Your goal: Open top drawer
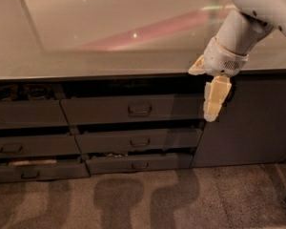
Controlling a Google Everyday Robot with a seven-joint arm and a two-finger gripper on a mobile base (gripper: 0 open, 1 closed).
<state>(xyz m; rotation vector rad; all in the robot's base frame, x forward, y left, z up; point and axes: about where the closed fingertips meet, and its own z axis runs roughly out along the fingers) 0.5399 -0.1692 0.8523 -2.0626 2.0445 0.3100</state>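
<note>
One pincer, fingers spread apart and empty, hangs at the right end of the top drawer.

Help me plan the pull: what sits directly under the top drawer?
Under the top drawer sit a middle drawer and a bottom drawer, both narrower, each with a small handle. Their insides are hidden behind their fronts. The gripper hangs by the top drawer's right end.

My arm, smooth pale grey-white shell, thick rounded tube link, white wrist collar with thin seam ring and small dark patch, cream segmented gripper, just below the countertop edge
</note>
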